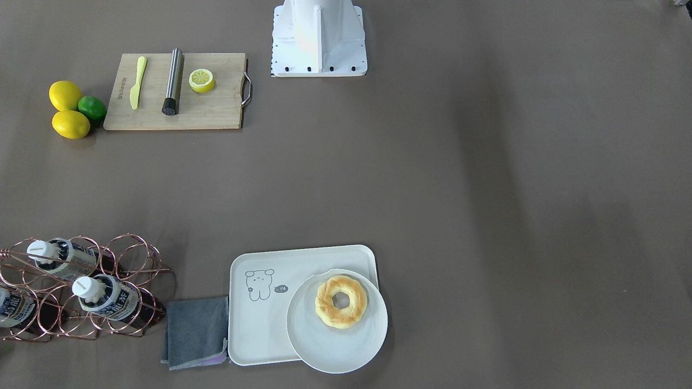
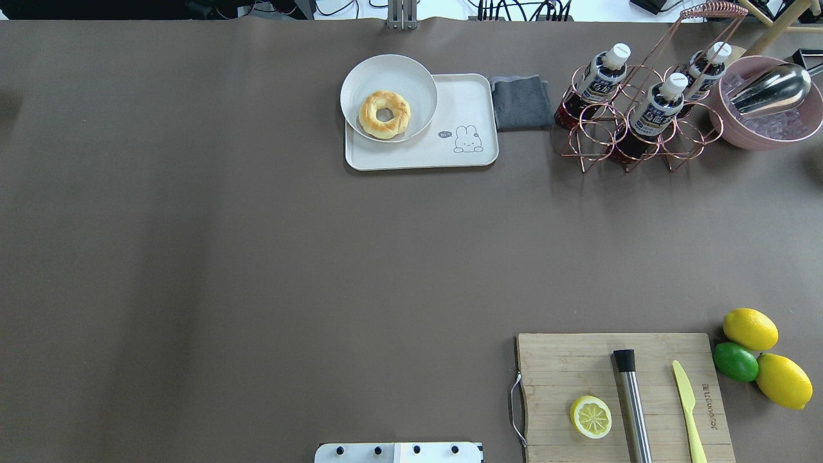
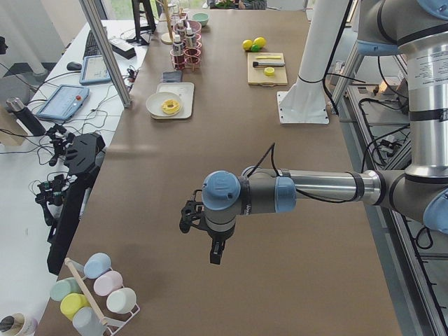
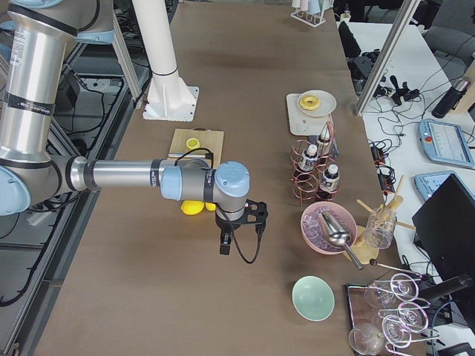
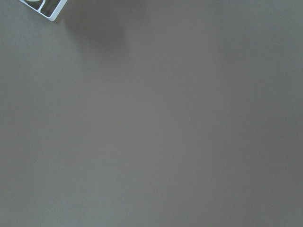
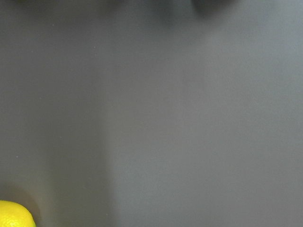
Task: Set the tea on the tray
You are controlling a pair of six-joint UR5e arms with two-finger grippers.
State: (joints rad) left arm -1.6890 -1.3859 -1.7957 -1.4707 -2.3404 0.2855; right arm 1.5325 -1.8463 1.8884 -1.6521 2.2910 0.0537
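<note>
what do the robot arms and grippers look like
The left arm and right arm are silver metal tubes with pale blue caps on rounded grey joints. Each ends in a small black gripper, the left gripper and right gripper, with a thin black cable looping off the wrist.

Left arm [image 3: 315, 187], right arm [image 4: 126, 176] outstretched, level.
</note>
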